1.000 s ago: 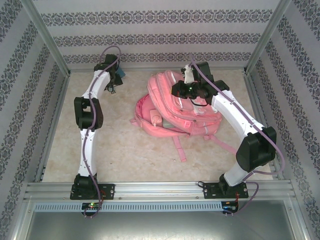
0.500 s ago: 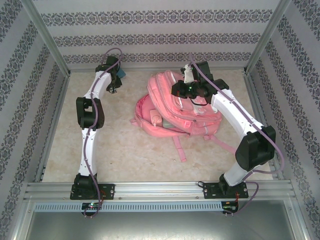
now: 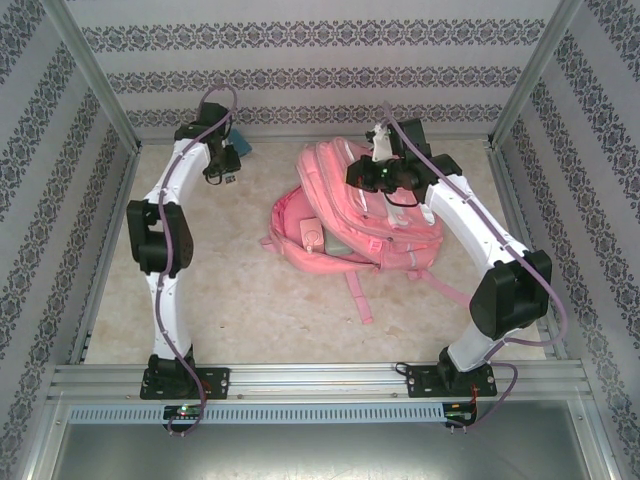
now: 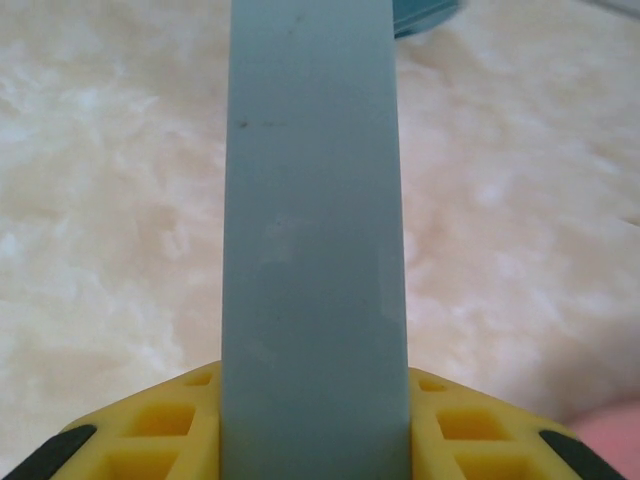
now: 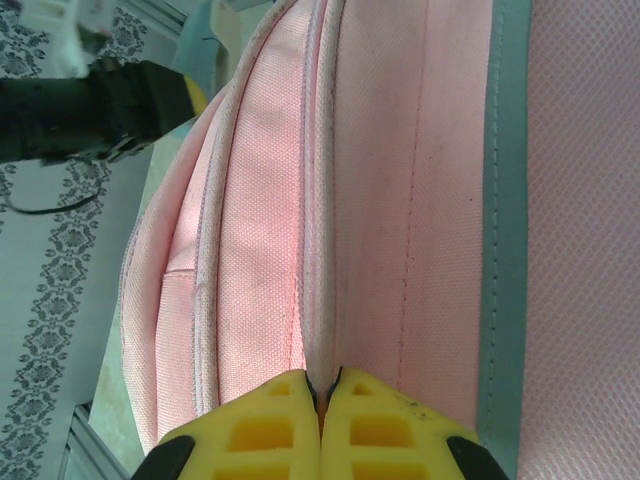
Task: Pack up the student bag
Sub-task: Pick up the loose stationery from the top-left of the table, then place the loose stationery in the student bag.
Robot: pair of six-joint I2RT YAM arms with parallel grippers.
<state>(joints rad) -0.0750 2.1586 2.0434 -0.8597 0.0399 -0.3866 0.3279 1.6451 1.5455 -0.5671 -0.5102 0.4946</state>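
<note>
**pk_tinker:** so what just changed? Left side first. The left gripper point(image 4: 315, 430) stood wider a moment back, and now its jaws have narrowed onto a flat grey-blue slab point(image 4: 315, 200), yellow fingers snug on both sides. The elbow has swung out toward the left edge of the table point(image 3: 250, 300), and the wrist is up by the far left corner.

**rho:** reads like a pick to me. One item in hand, so the next job is hauling it across to the student bag point(image 3: 390, 235). That sits right of the middle, toward the far edge, with its straps trailing to the near side. I'd say this item hasn't gone in yet.

**pk_tinker:** yep. The bag hasn't budged, and there's a small pink boxy thing point(image 3: 312, 235) lying on its left part, same as before. The right gripper point(image 5: 322, 400) is pinched fully together on a seam of the pink fabric. My guess is it's holding the mouth up for the drop.

**rho:** what can't you make out?

**pk_tinker:** what the slab actually is. Book, folder, case, no idea, because it's cut off top and bottom in the left wrist view. There's a teal sliver point(image 4: 425, 15) behind it at the top edge, also cut off. From the top camera the right arm covers the grip spot, and I can't tell how open the bag is or what's inside.
</note>
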